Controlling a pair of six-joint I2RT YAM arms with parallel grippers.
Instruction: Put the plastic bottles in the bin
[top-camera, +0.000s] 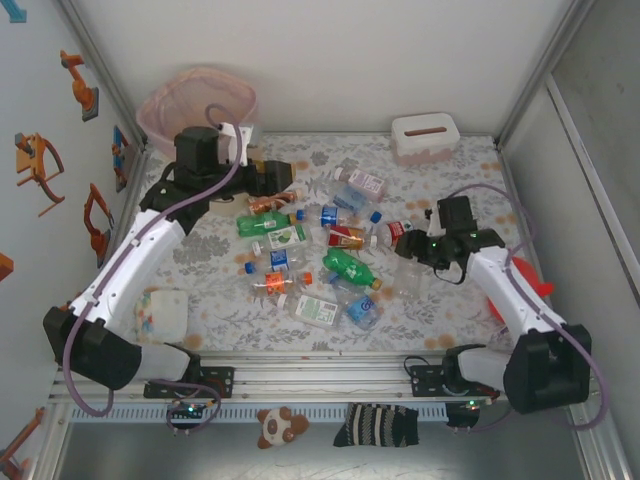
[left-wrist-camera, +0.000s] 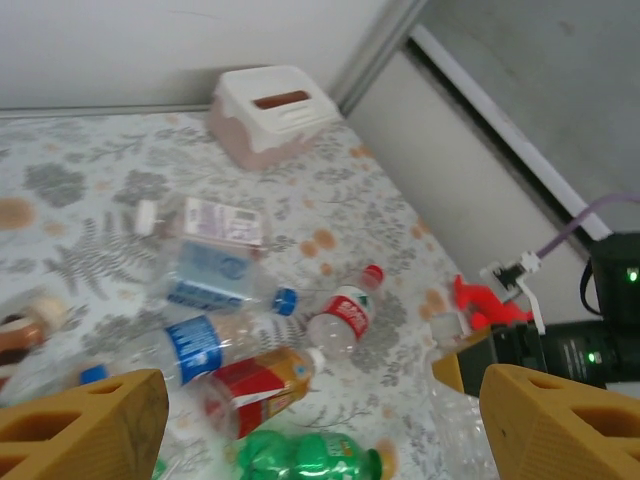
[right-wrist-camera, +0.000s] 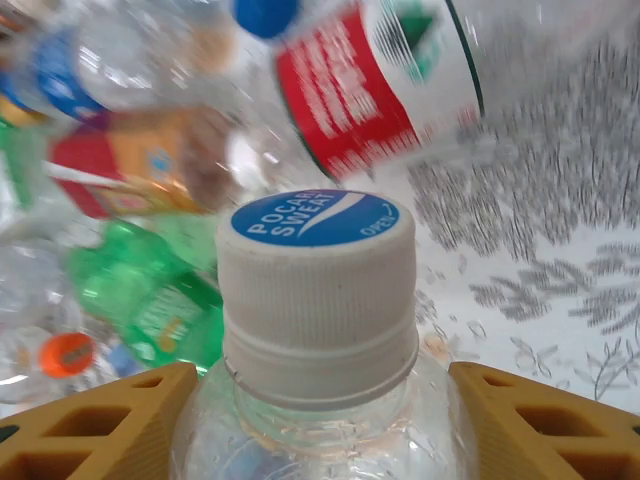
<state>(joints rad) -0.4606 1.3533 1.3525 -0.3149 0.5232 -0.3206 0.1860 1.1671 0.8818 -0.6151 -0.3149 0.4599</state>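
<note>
Working the pick-up step now: the right hand (right-wrist-camera: 320, 400) has a white-capped bottle (right-wrist-camera: 318, 290) standing up between its orange fingers (right-wrist-camera: 90, 425). Both fingers are around the bottle just below the cap but still closing, so I do not read that as a hold on the bottle yet. From above, this right hand (top-camera: 412, 252) is at the right edge of the heap.

The left hand (left-wrist-camera: 320, 400) is spread wide with nothing between its fingers. In the overhead view the left hand (top-camera: 272, 177) hovers just left of the middle, between the heap and the bin (top-camera: 152, 118). The bin stands in the far left corner, well apart from the white-capped bottle.

Next call, as I judge it:
- lift straight up to clear the neighbours
- carry across the heap to the left hand
- let go once the left hand has the bottle, not before
- mind the left arm, which sits at the end of that path

Counting up:
- two hands
- one bin
- one small lidded box (top-camera: 425, 138) at the far edge of the bench (top-camera: 445, 312)
- fourteen or fifteen plastic bottles (top-camera: 350, 268) lying mid-bench, green and clear, though overlap blurs the exact figure

Whether any bottle already lies in the bin I cannot tell.
</note>
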